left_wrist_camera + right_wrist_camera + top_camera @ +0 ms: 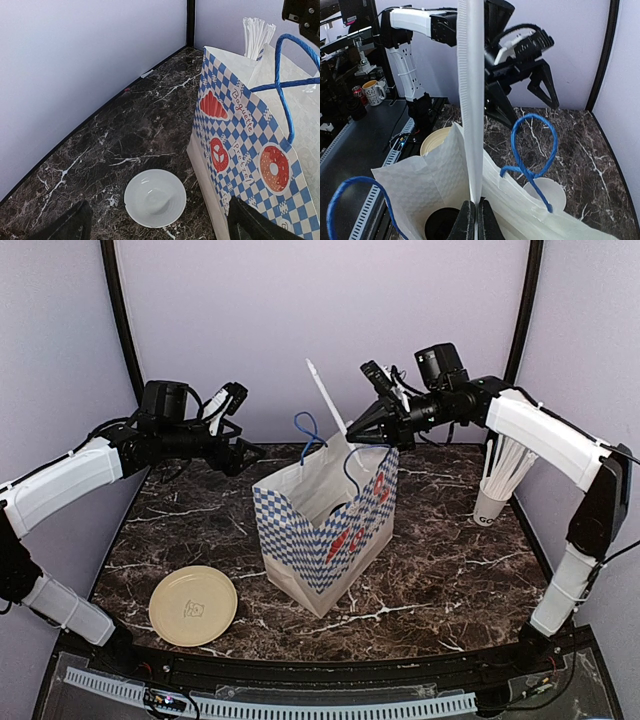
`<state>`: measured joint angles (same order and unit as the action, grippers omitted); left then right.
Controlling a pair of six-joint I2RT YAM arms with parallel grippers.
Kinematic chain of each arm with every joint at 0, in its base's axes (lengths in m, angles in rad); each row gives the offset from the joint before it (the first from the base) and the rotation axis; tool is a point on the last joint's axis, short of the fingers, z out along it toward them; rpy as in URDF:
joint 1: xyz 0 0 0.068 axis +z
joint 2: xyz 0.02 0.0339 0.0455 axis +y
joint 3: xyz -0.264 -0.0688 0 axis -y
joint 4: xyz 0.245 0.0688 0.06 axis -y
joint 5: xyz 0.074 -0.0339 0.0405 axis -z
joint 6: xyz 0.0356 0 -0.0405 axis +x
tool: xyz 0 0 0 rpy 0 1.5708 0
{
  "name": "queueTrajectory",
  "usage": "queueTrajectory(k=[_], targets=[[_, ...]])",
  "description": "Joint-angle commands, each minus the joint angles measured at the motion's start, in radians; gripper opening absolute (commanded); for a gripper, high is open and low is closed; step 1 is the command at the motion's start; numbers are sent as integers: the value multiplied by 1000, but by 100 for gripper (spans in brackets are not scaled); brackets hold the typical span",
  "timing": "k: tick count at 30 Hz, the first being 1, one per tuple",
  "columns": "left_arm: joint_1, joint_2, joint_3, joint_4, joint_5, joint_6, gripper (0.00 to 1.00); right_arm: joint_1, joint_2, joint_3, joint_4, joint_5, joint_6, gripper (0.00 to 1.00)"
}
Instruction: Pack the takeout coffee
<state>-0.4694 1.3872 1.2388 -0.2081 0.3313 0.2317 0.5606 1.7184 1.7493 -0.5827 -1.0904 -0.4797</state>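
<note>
A blue-and-white checked paper bag [325,530] with blue cord handles stands open mid-table. Deep inside it shows the black lid of a takeout coffee cup [440,224]. My right gripper [474,220] hovers over the bag's mouth, shut on the lower end of a long white wrapped stick [471,100] that points upward; from above, that gripper [352,430] sits at the bag's back rim. My left gripper [160,220] is open and empty above a low white bowl [155,197] beside the bag's back left side.
A cream plate [193,605] lies at the front left. A white cup [492,505] bristling with long white sticks stands at the right. The bag's handles [532,150] stick up beside the right gripper. Walls enclose the table at the back and sides.
</note>
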Motion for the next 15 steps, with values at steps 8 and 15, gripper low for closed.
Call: queueTrajectory(k=[8,15], targets=[[0,-48,-11,2,-23,17,97,-61,-60,8,-217,121,-179,51],[0,-123,12,34,-85,-27,97,-238,-213,-67,-43,266,77,57]])
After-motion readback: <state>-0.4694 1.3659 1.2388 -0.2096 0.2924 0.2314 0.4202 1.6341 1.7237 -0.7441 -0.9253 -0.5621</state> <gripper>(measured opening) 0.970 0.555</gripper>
